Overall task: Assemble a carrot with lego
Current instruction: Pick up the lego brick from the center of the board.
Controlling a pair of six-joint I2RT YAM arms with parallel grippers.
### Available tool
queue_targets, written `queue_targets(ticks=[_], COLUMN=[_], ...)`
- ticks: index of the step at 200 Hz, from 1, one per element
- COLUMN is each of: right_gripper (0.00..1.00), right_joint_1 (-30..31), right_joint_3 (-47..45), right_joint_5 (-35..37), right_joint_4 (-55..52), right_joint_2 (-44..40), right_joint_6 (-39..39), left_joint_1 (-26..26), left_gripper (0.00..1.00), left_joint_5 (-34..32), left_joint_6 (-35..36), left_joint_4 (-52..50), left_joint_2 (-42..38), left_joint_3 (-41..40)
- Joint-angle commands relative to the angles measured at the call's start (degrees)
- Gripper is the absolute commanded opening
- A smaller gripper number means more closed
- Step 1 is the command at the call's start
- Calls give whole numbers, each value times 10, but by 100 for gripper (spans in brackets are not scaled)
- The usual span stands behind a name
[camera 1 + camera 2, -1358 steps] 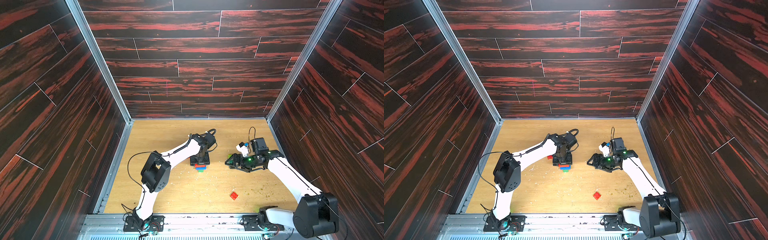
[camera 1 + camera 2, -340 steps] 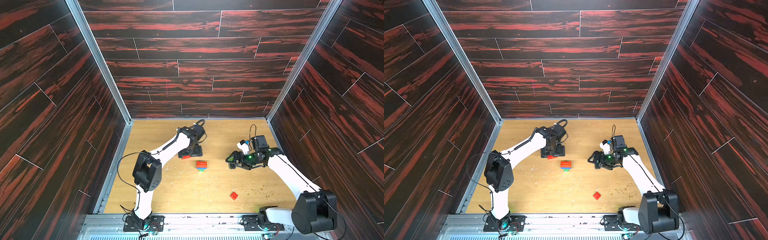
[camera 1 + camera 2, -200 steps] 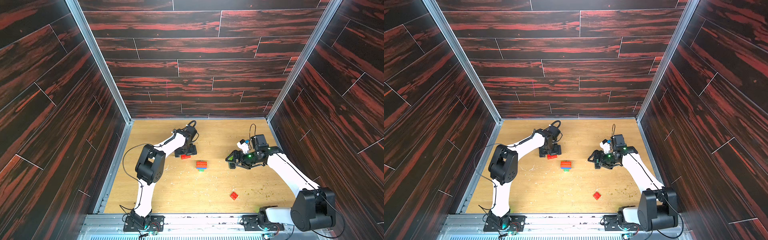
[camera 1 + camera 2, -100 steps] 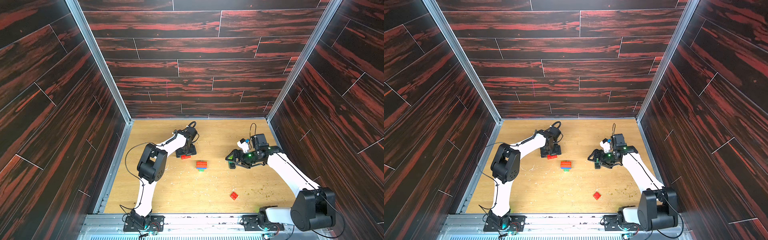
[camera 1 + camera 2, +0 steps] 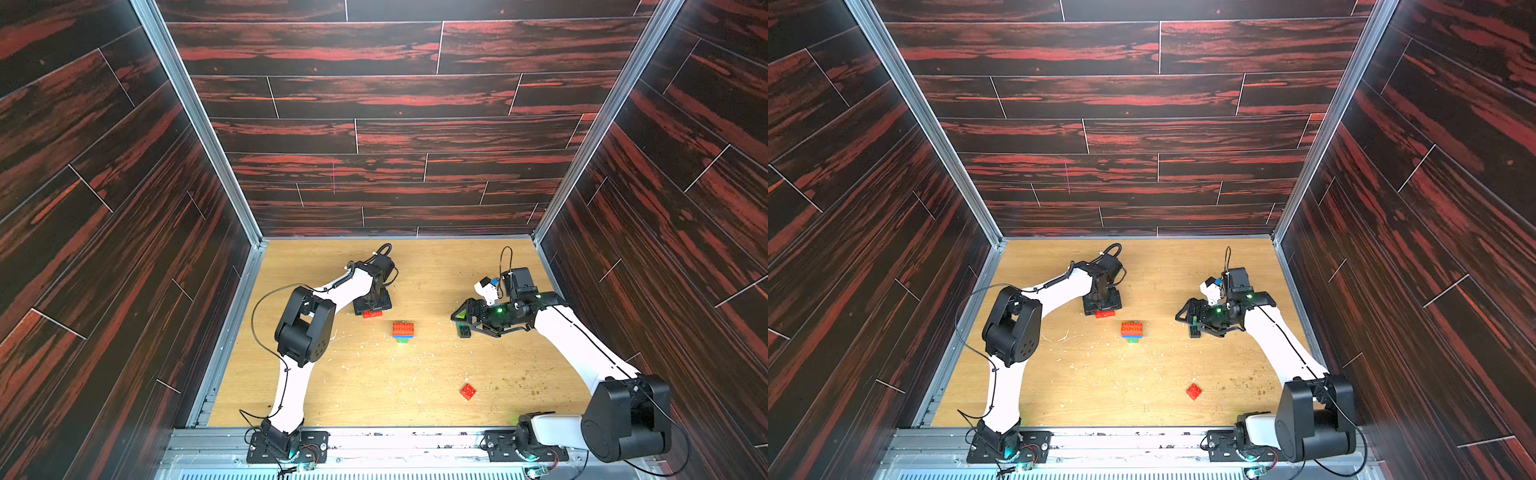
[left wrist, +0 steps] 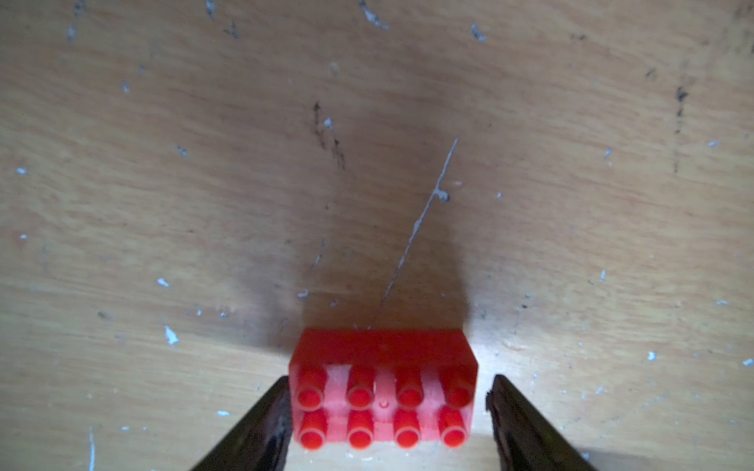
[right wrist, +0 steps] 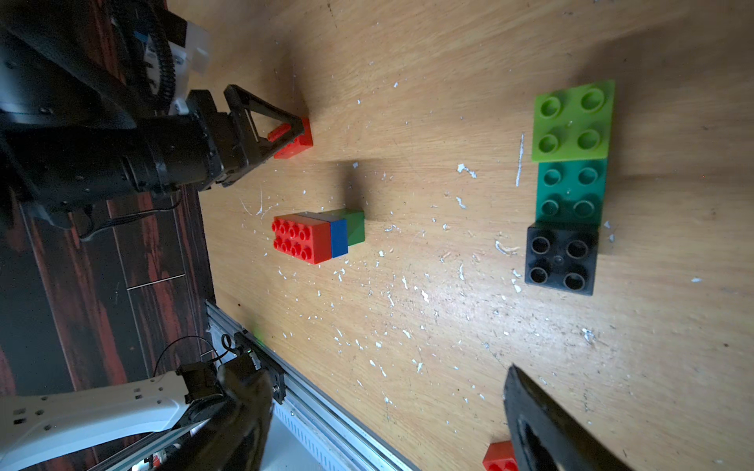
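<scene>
Leaving the part-built carrot [image 5: 403, 330] at the table's middle, the left gripper [image 5: 372, 308] has gone toward the far edge and now stands over the long red brick [image 5: 372, 314], jaws narrowing. In both top views the right gripper [image 5: 464, 318] hangs wide and empty near the right edge, above the black brick [image 5: 464, 331]. A square red brick [image 5: 468, 391] lies alone toward the near edge.

From the left wrist, the long red brick [image 6: 383, 367] sits studs up between the fingers. One pad [image 6: 277, 412] touches its short end and the other stands a sliver off, so nothing is clamped yet. That uneven contact may shove or twist the brick before the second pad lands. Pinched only at the fingertips, it may also pivot when lifted and meet the carrot askew.

From the right wrist, the carrot [image 7: 314, 236] stands red over blue over green. Its green base looks narrow, so a hard press could tip it. The lime brick [image 7: 573, 122], teal brick [image 7: 571, 191] and black brick [image 7: 561, 261] lie edge to edge.

The table [image 5: 374, 399] is pale wood grain, scratched and flecked with white chips, and probably slippery. Dark red-streaked plank walls [image 5: 374, 95] close in on three sides, and a metal rail [image 5: 395, 440] runs along the near edge.
</scene>
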Motion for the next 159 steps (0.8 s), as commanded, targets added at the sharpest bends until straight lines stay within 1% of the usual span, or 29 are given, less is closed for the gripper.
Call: queue_targets(ticks=[1, 56, 81, 159], right_gripper=[90, 90, 90, 90], right_joint_1=[-2, -1, -2, -1], right_joint_3=[11, 13, 12, 11], right_joint_5=[-1, 1, 2, 1], right_joint_4=[-6, -6, -6, -7], right_joint_2=[5, 3, 1, -4], right_joint_6=[5, 7, 9, 12], left_joint_1=[4, 4, 4, 3], left_gripper=[76, 75, 73, 73], left_joint_5=[-11, -11, -12, -15], left_joint_6=[-4, 4, 3, 7], left_joint_4=[-9, -17, -18, -21], left_joint_2=[12, 22, 20, 10], left_joint_3=[0, 7, 7, 15])
